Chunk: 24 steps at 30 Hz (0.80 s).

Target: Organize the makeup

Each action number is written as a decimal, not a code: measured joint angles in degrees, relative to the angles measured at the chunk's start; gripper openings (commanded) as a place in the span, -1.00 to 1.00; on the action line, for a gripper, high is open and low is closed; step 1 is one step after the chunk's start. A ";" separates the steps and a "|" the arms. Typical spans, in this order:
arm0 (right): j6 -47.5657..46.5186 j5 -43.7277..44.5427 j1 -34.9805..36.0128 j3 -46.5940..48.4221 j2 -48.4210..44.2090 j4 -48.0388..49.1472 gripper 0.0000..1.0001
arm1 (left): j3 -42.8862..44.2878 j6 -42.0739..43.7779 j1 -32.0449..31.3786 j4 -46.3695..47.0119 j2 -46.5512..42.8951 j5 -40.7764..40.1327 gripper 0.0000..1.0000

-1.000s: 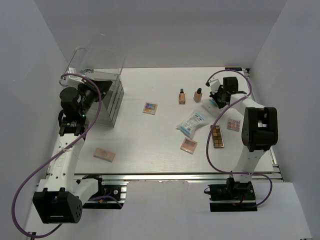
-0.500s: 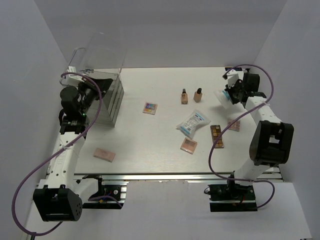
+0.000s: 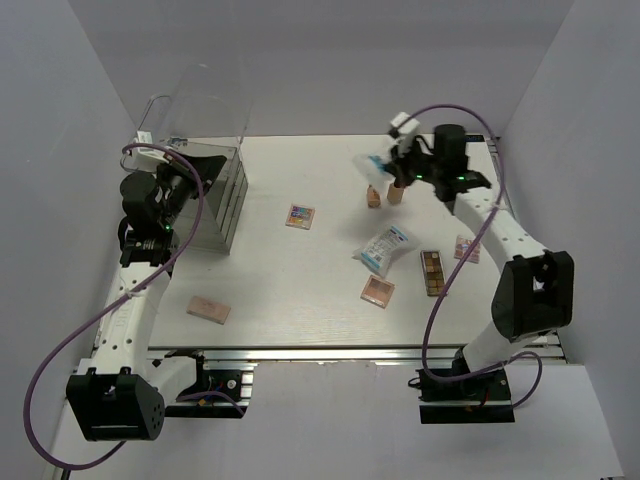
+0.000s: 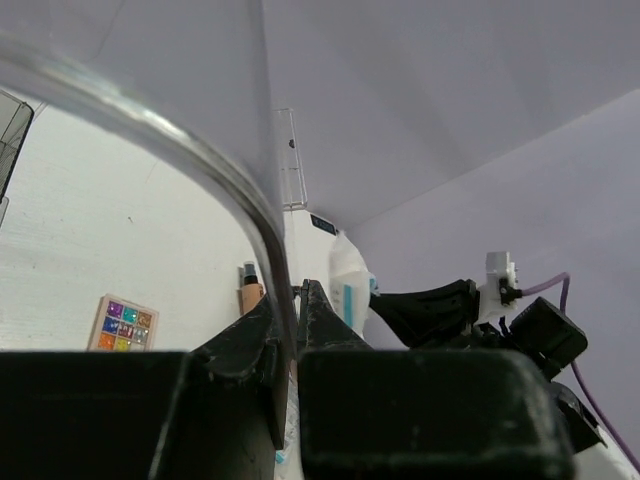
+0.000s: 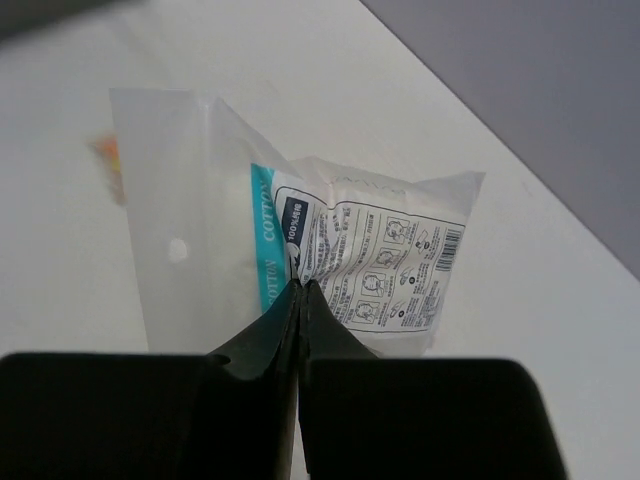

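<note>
Found right gripper (image 5: 300, 288) clamped on white-blue plastic packet (image 5: 360, 250), aloft; left gripper (image 4: 292, 293) pinching rim of large clear plastic bin (image 4: 185, 140).

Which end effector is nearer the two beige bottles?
Right. The right end effector, shut on a packet, hovers right by the bottles. The left end effector is far off to their left, clamped on the bin wall.
</note>
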 measured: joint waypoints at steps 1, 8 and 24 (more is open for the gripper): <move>1.44 -0.61 3.48 0.85 0.52 1.75 -1.00 | 0.13 -0.11 0.00 0.02 0.07 0.00 -0.86; 11.80 0.68 22.84 7.89 10.60 22.75 -1.00 | 1.90 -1.01 0.00 -0.59 0.57 -0.11 -0.86; 24.37 11.87 35.95 36.83 44.39 43.36 -1.00 | 6.14 -3.65 0.00 -3.45 2.12 -0.11 -0.87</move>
